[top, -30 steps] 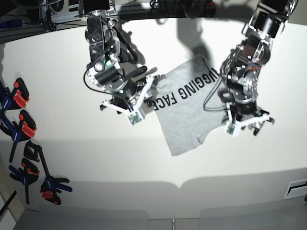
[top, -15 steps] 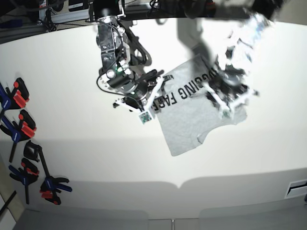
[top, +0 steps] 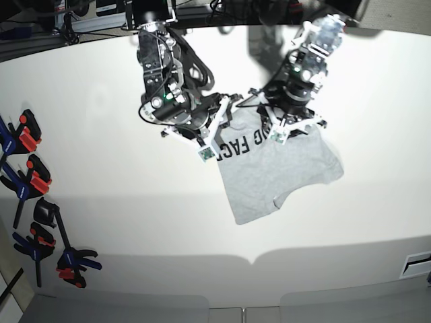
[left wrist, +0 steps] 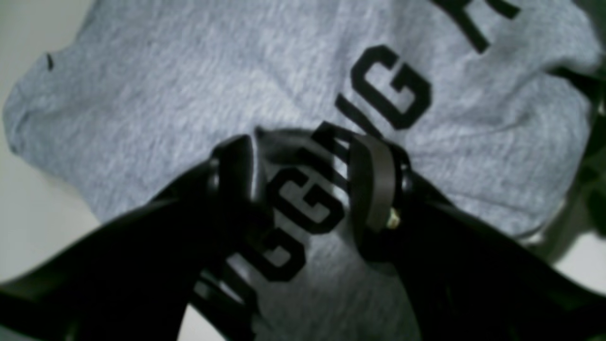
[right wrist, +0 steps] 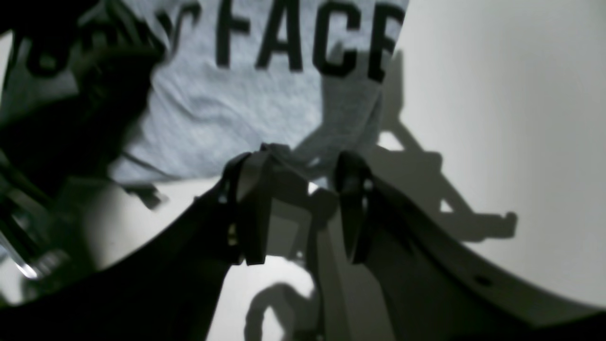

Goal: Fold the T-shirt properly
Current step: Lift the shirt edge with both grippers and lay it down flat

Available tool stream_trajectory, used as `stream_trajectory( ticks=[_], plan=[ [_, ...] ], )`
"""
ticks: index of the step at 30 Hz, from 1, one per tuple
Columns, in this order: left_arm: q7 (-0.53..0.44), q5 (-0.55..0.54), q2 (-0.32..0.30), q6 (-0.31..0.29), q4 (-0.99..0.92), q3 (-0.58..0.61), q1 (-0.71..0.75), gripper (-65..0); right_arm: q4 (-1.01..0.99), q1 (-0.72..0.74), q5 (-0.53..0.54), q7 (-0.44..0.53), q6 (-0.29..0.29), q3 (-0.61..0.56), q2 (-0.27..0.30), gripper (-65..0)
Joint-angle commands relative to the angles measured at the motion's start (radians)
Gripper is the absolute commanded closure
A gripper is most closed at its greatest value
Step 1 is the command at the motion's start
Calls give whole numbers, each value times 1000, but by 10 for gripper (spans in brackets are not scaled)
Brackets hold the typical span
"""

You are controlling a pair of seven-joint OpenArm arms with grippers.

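The light grey T-shirt (top: pixel 276 175) lies folded near the table's middle, with black capital lettering across its far part. My left gripper (top: pixel 286 118) (left wrist: pixel 305 184) hovers open over the lettering. The printed cloth shows between its fingers (left wrist: pixel 374 184) and nothing is pinched. My right gripper (top: pixel 229 109) (right wrist: pixel 303 203) stands open at the shirt's far left edge, just beyond the word FACE (right wrist: pixel 307 42). Its fingers (right wrist: pixel 253 203) frame shadowed table and the cloth's hem (right wrist: pixel 331 118). Both arms hide the shirt's far corner in the base view.
Several black clamps with red and blue grips (top: pixel 30 178) lie along the table's left edge, with another one (top: pixel 71 259) nearer the front. The white table (top: pixel 135 215) ends in a front edge below the shirt. Dark frames and cables run along the back.
My left arm swung from the shirt's right side up and over its lettered far part. My right arm moved right, closer to the shirt's far left edge. Both stayed open.
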Motion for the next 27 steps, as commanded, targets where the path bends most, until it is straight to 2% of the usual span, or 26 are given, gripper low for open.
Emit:
stream_trajectory(
  ticks=[1, 5, 10, 13, 18, 24, 27],
  plan=[
    [62, 21, -27, 11, -3, -3, 6, -305, 18, 18, 3, 18, 17, -2, -5, -218],
    [61, 21, -107, -28, -3, 37, 4, -305, 29, 22, 3, 21, 17, -2, -5, -218],
    [58, 21, -208, -27, -3, 140, 4, -305, 39, 48, 3, 20, 17, -2, -5, -218],
    [58, 21, -217, 10, -3, 179, 4, -305, 40, 72, 3, 18, 17, -2, -5, -218],
    [61, 25, -218, 21, 24, 184, 3, -305, 41, 114, -10, 16, 17, -1, 21, -218],
    [84, 90, -263, 253, 225, 184, 3, -305, 92, 122, -23, -2, 16, 0, 116, -218],
    [141, 138, -286, 318, 370, 175, 3, -305, 135, 117, -16, -23, 16, 0, 163, -218]
  ],
)
